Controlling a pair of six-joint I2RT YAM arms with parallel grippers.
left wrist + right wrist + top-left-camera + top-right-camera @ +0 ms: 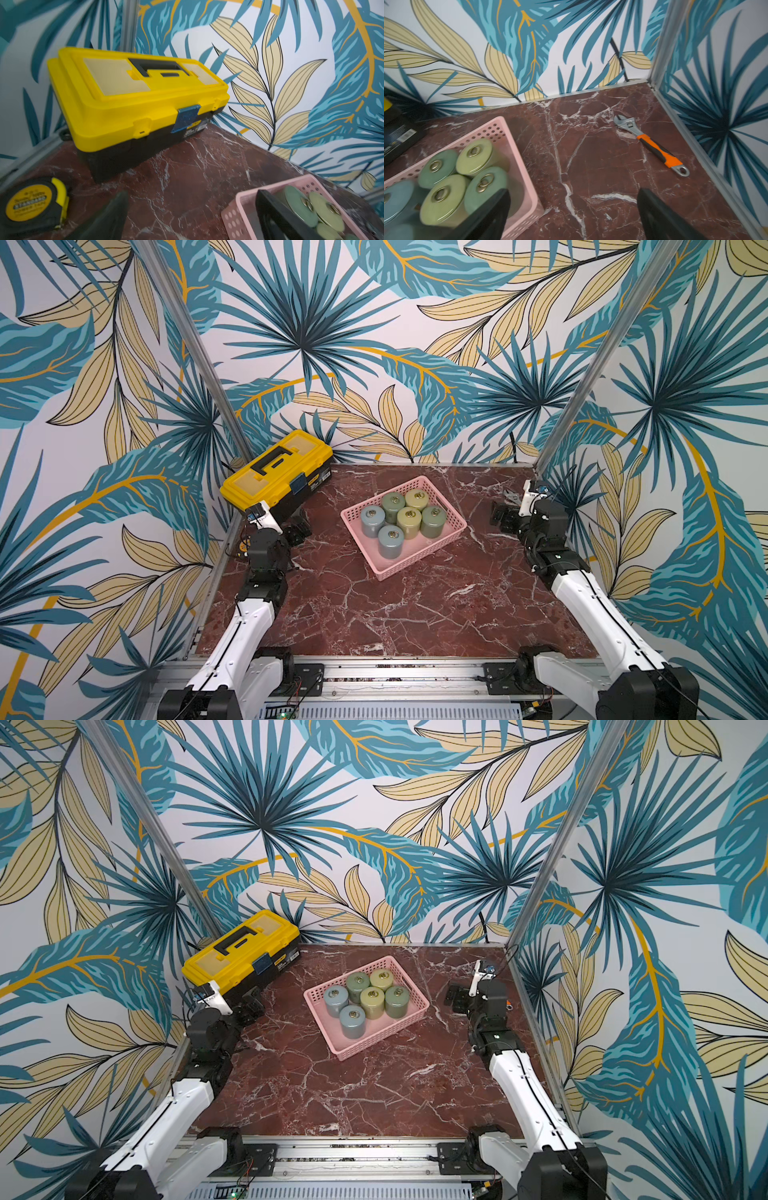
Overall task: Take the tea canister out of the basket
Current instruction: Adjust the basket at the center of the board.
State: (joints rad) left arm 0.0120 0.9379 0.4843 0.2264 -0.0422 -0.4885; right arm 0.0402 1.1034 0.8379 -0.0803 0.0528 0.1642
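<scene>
The pink perforated basket [419, 562] sits on the marble table, a little behind its middle, in both top views. Several tea canisters [390, 541] stand upright inside, blue-grey, green and yellow-green, each with a ring on its lid. My left gripper [301, 526] hovers open to the left of the basket [234, 209], holding nothing. My right gripper [500, 514] hovers open to the basket's right. In the right wrist view the right gripper [574, 192] has only bare marble between its fingers, and the basket wall [488, 129] and canisters [475, 153] lie beside one finger.
A yellow toolbox [278, 468] with a black handle stands at the back left corner. A tape measure [31, 204] lies by the left arm. An orange-handled wrench [652, 143] lies near the right wall. Patterned walls close three sides.
</scene>
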